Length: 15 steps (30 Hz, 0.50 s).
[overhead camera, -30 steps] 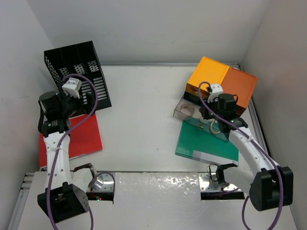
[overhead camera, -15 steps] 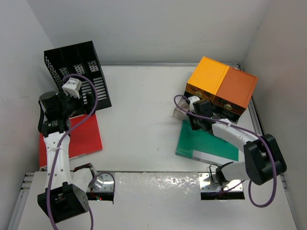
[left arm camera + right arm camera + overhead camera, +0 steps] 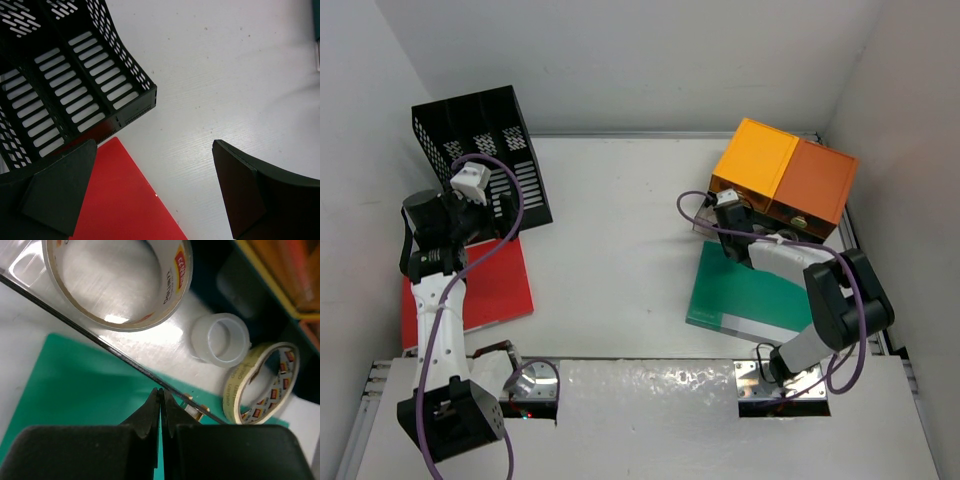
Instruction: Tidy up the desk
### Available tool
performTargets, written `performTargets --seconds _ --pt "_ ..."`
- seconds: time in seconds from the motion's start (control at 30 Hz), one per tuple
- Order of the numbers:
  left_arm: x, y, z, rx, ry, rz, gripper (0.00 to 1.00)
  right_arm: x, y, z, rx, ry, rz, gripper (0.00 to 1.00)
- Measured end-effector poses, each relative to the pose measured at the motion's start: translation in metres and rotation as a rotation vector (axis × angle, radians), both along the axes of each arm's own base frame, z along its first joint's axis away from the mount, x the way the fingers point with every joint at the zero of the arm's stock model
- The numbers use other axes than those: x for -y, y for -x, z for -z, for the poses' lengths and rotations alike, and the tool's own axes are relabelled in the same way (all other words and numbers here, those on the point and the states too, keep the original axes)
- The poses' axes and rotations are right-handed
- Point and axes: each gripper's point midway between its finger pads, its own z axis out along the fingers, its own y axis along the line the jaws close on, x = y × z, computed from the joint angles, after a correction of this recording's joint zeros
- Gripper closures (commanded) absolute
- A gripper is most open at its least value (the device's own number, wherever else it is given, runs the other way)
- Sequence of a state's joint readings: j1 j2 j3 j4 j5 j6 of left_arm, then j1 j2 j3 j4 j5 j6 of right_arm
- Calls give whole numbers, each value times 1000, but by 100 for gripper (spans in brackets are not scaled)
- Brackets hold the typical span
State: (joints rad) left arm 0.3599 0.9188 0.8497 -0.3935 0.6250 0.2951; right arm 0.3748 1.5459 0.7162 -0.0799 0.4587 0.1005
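– Desk lies under both claws. Orange drawer unit sits just beyond the right gripper, and its clear drawer stands open toward the claw.
– Right fingers are pressed together with nothing held, tips at the drawer's front lip, green folder below. Left gripper?
– Spread wide, empty, well apart. Right arm's nearer; I'd guess a push straight ahead, along the slide.

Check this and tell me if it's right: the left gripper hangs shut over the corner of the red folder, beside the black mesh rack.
Wrong on one point: the left gripper is open, not shut. The left wrist view shows its fingers wide apart over the corner of the red folder, beside the black mesh rack.
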Motion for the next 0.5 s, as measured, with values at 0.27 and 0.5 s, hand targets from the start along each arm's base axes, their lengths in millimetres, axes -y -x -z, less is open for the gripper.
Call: performTargets --seconds 0.27,0.5 --pt "-2 -1 3 -10 -4 -8 1 27 -41 -9 88 102 25 100" --pt "-5 -2 4 -12 -13 -21 0 39 -65 -5 130 222 15 100"
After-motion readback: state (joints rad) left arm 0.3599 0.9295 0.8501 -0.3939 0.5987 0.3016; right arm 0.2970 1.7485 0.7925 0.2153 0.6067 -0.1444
